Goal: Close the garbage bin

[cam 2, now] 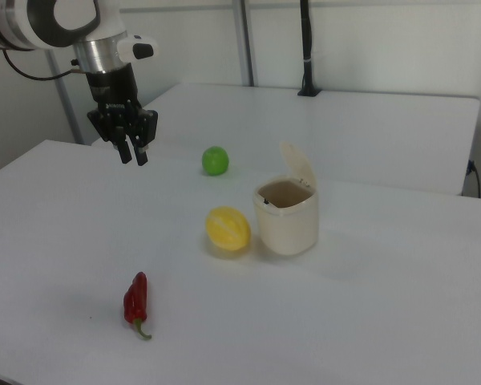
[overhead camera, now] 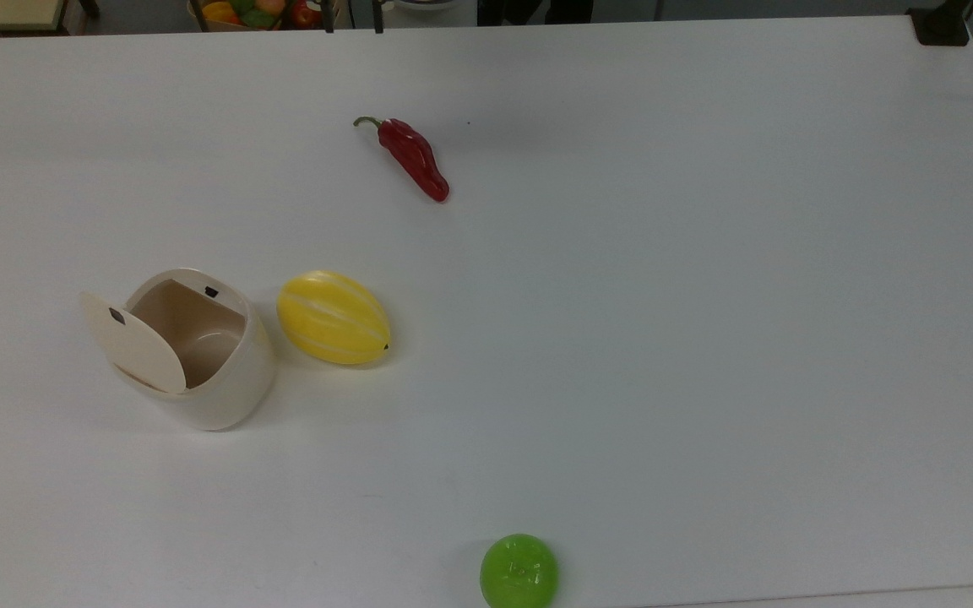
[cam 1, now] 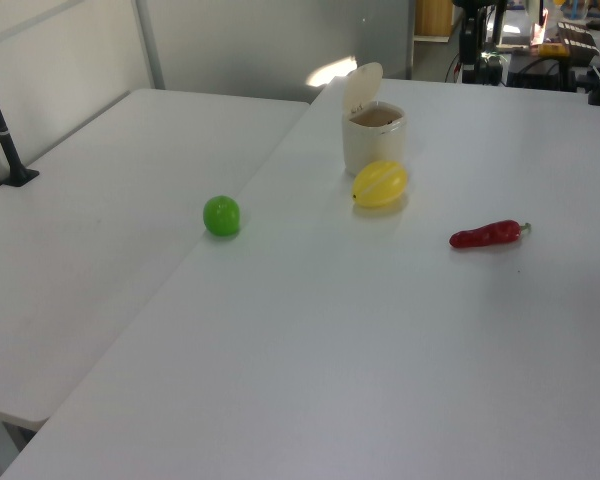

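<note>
Nearest to us in the right view, low on the right view's left, lies a red chili pepper (cam 2: 135, 303) on the white table (cam 2: 369, 321), with bare tabletop all around it. Farther back, near the frame's middle, we see the garbage bin (cam 2: 288, 216) standing upright with its lid (cam 2: 297, 166) tipped up and back, so the mouth is open; in the top view its inside (overhead camera: 191, 333) looks empty. A yellow melon (cam 2: 228, 229) sits just beside the bin on the right view's left, close but apart from it. Behind them a green apple (cam 2: 215, 160) rests near the table's far edge. At the upper left of the right view we see the gripper (cam 2: 133, 155) hanging above the table, well apart from the bin, its two fingers pointing down with a narrow gap between them and nothing held.
</note>
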{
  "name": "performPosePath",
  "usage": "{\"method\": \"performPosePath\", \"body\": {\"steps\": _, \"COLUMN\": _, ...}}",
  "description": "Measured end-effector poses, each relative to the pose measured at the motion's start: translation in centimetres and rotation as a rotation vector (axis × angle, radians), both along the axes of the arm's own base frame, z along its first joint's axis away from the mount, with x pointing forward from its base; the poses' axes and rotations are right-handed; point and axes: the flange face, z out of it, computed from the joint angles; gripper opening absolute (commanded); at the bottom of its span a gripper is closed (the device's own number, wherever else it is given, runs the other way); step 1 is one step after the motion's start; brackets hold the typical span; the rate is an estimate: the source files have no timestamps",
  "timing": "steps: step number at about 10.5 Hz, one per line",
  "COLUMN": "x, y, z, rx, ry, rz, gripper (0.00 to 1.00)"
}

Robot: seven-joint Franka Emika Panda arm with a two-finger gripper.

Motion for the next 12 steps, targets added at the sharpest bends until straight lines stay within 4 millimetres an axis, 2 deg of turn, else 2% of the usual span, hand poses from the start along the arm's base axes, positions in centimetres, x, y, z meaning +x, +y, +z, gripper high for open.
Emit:
{"method": "performPosePath", "body": {"steps": 7, "x": 0.5, "y": -0.2, "z": -0.3, "rx": 0.000, "ry": -0.005, "rz": -0.004, "gripper": 0.00}}
{"method": "performPosePath", "body": {"steps": 9, "x": 2.5, "y": -1.2, "z": -1.1, "rx": 0.004, "ry": -0.071, "rz": -0.071, "gripper": 0.00}}
{"method": "performPosePath", "body": {"steps": 12, "x": 6.6, "y": -4.3, "z": -2.9, "rx": 0.016, "ry": -0.238, "rz": -0.188, "gripper": 0.00}}
